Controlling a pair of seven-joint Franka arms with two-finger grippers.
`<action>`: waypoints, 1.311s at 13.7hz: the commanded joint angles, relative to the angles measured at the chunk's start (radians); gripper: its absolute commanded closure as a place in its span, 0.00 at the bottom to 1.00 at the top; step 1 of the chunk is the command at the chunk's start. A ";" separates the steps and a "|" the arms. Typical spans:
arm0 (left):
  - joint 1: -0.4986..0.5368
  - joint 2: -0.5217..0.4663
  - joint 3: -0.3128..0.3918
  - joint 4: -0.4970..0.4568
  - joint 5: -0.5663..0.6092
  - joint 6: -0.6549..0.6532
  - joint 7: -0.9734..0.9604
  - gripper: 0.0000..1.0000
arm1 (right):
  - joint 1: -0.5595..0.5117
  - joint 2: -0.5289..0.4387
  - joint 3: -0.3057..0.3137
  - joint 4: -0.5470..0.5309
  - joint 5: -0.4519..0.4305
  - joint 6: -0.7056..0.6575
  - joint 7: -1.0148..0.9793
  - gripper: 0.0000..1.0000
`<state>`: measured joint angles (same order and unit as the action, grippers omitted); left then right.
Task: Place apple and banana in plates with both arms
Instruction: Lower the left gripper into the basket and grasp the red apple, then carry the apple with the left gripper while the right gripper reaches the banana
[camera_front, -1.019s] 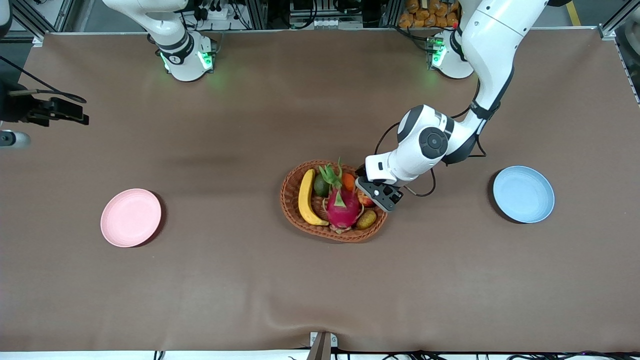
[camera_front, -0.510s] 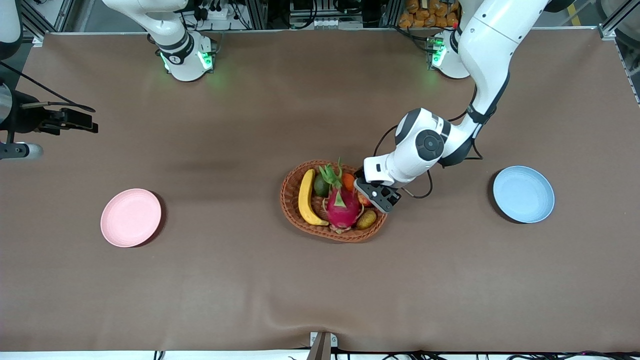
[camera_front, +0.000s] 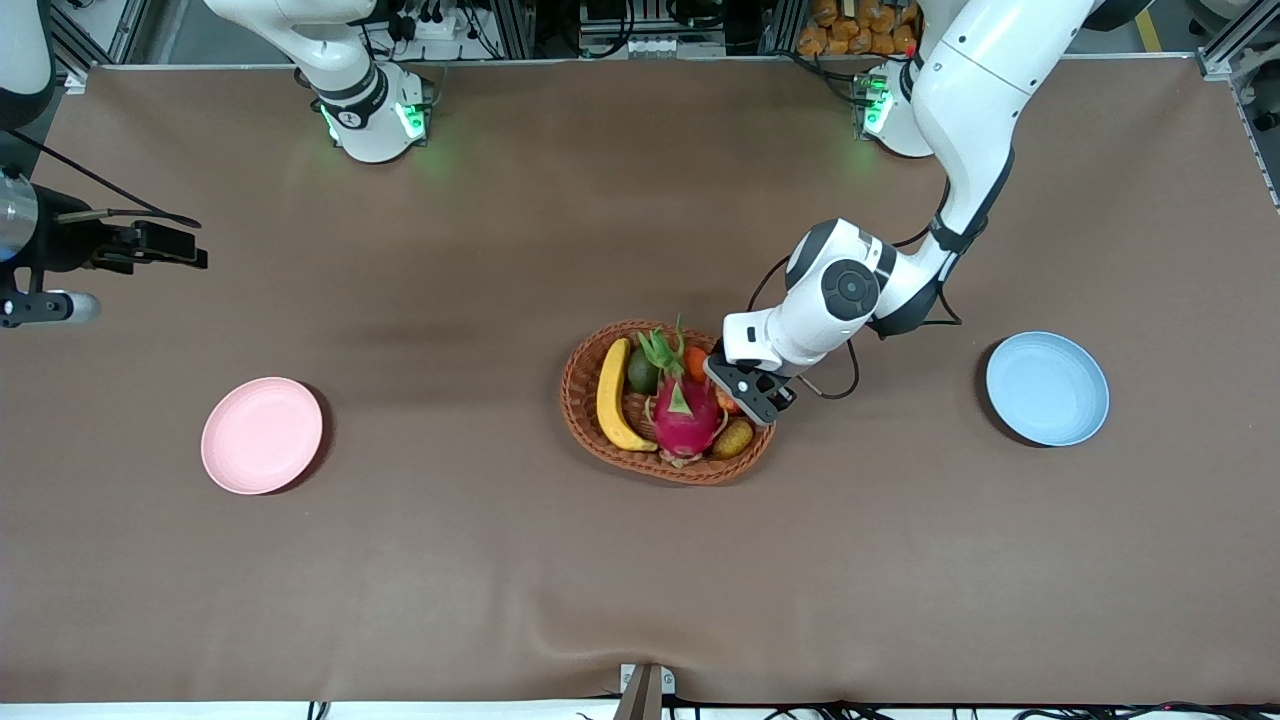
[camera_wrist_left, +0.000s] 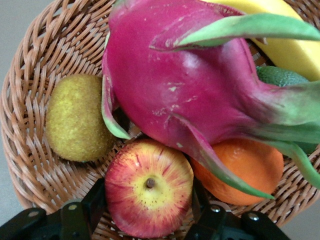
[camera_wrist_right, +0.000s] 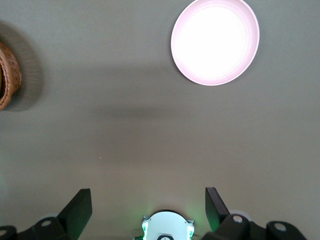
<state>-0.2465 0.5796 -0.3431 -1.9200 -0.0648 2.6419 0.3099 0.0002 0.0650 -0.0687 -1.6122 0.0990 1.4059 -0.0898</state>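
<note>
The red and yellow apple (camera_wrist_left: 148, 187) lies in the brown woven basket (camera_front: 585, 425), stem up, and only a sliver of the apple (camera_front: 728, 401) shows in the front view. My left gripper (camera_wrist_left: 147, 202) is down in the basket and shut on the apple, one finger pressed on each side. The yellow banana (camera_front: 610, 395) lies along the basket's edge toward the right arm's end. The pink plate (camera_front: 262, 435) and blue plate (camera_front: 1047, 388) lie at the two ends of the table, with nothing on them. My right gripper (camera_wrist_right: 147, 192) hangs open over bare table near the pink plate (camera_wrist_right: 215, 42).
A pink dragon fruit (camera_front: 685, 410) fills the basket's middle, touching the apple. An orange (camera_front: 697, 362), a green avocado (camera_front: 642, 372) and a brownish kiwi-like fruit (camera_front: 733, 438) lie round it. A black cable (camera_front: 850, 375) loops beside the left wrist.
My left gripper has sunk a little into the basket and closed on the apple. The right hand has drifted slightly toward the table's middle.
</note>
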 joint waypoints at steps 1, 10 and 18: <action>-0.007 0.000 0.013 0.003 0.026 0.012 -0.017 0.58 | 0.007 0.019 -0.002 -0.006 0.034 0.008 0.001 0.00; 0.010 -0.170 0.003 0.006 0.028 -0.230 -0.152 0.60 | 0.176 0.191 -0.002 -0.002 0.182 0.177 0.013 0.00; 0.246 -0.276 0.001 -0.036 0.028 -0.390 -0.149 0.60 | 0.487 0.395 -0.002 0.002 0.214 0.534 0.283 0.00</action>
<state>-0.0753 0.3501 -0.3329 -1.9107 -0.0572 2.2732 0.1573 0.4296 0.4312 -0.0583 -1.6268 0.3042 1.9002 0.1266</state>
